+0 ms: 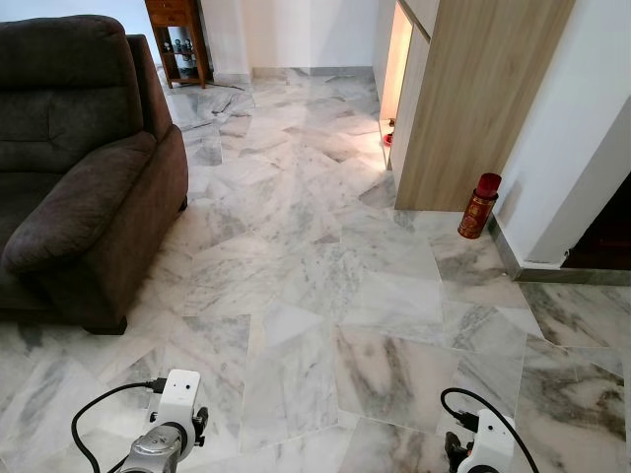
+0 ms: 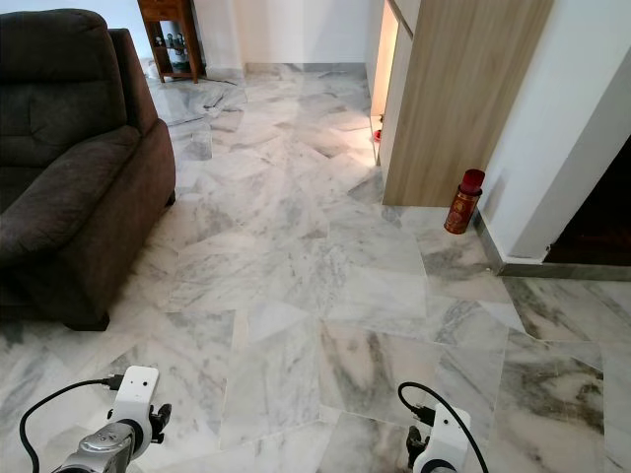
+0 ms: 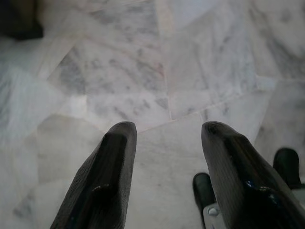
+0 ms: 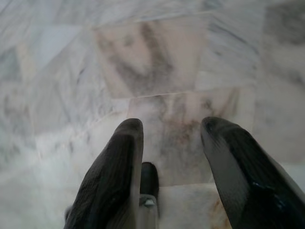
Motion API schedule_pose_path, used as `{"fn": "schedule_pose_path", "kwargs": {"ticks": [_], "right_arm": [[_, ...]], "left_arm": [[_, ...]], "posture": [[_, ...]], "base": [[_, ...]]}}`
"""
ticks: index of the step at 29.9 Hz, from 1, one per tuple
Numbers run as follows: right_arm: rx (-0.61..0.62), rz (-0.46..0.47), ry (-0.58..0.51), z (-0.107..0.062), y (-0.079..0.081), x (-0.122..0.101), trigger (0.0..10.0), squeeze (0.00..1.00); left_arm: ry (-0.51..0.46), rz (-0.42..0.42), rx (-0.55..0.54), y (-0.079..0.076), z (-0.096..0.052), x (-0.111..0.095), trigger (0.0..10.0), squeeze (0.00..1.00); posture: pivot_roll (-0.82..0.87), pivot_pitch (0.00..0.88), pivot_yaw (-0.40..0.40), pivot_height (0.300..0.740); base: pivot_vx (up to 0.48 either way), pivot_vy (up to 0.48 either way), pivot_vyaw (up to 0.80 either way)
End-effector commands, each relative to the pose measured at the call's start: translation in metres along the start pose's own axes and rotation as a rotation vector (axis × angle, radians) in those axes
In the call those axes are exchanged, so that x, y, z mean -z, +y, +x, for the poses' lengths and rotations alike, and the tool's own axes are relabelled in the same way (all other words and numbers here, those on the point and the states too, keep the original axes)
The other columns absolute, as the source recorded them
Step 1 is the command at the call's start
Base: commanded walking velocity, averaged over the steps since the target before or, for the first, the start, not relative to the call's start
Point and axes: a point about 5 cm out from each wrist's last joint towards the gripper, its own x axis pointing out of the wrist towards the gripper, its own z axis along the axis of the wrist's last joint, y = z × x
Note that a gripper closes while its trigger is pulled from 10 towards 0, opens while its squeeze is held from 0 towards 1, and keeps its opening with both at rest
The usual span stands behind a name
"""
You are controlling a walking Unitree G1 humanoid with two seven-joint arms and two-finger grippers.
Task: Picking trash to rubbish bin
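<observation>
1. You are looking at a marble floor (image 1: 296,276), grey and white with pinkish patches, that runs from the robot's feet to the far wall.
2. On your left sits a dark brown sofa (image 1: 79,168), its armrest toward the open floor.
3. On your right a wood-panelled cabinet (image 1: 473,99) stands against the white wall, with a lit gap along its left edge.
4. At the far end, beyond the sofa, you can see a small wooden cabinet (image 1: 179,39).
5. The task's thing in sight is a red canister (image 1: 480,206), upright on the floor beside the foot of the wood-panelled cabinet, near the skirting, well apart from both arms.
6. Your left claw (image 3: 164,138) hangs low over the bare marble, its two black fingers (image 3: 114,167) spread apart with nothing between them.
7. Your right claw (image 4: 169,136) also hangs over the floor, fingers parted and holding nothing.
</observation>
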Motion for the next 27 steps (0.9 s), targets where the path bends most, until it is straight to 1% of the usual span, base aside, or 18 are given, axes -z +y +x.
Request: {"fn": "schedule_pose_path", "kwargs": {"ticks": [1,3,5,6,7,12,14,21,23,27], "right_arm": [[-0.064,-0.088,-0.001,0.000,0.008,0.000,10.0,0.00],[-0.096,-0.120,-0.002,0.000,0.012,0.002,10.0,0.00],[-0.103,-0.127,0.002,-0.001,0.012,0.003,10.0,0.00],[-0.098,-0.116,0.003,-0.001,0.011,0.004,10.0,0.00],[-0.070,-0.080,0.009,-0.001,0.007,0.005,10.0,0.00],[-0.023,-0.026,0.002,-0.002,0.000,0.005,10.0,0.00],[0.012,0.024,-0.005,-0.002,-0.005,0.004,10.0,0.00],[0.027,0.022,-0.002,-0.003,-0.008,0.005,10.0,0.00],[0.016,0.025,-0.005,-0.004,-0.007,0.008,10.0,0.00],[0.011,0.025,-0.006,-0.004,-0.006,0.009,10.0,0.00]], "left_arm": [[-0.012,0.046,0.034,-0.002,0.000,-0.002,10.0,0.00],[-0.014,0.046,0.036,-0.001,0.000,-0.002,10.0,0.00],[-0.013,0.045,0.030,0.003,-0.001,-0.001,10.0,0.00],[-0.011,0.043,0.024,0.004,-0.001,-0.001,10.0,0.00],[0.000,0.028,0.001,0.009,-0.002,0.003,10.0,0.00],[0.006,-0.013,-0.040,0.015,-0.003,0.006,10.0,0.00],[0.003,-0.053,-0.062,0.018,-0.004,0.005,10.0,0.00],[0.001,-0.063,-0.063,0.018,-0.004,0.006,10.0,0.00],[0.004,-0.081,-0.065,0.015,-0.003,0.006,10.0,0.00],[0.006,-0.081,-0.059,0.013,-0.003,0.007,10.0,0.00]], "posture": [[0.10,0.031,0.000,0.740],[0.10,0.031,0.000,0.740],[0.10,0.033,-0.001,0.740],[0.10,0.033,-0.001,0.740],[0.10,0.035,0.000,0.740],[0.10,0.035,0.003,0.740],[0.10,0.034,0.001,0.740],[0.10,0.033,0.000,0.740],[0.09,0.019,0.001,0.740],[0.09,0.013,0.001,0.740]], "base": [[0.000,0.000,0.00],[0.000,0.000,0.00],[0.000,0.000,0.00],[0.000,0.000,0.00],[0.000,0.000,0.00],[0.000,0.000,0.00],[0.000,0.000,0.00],[0.000,0.000,0.00],[0.000,0.000,0.73],[0.000,0.000,0.80]]}}
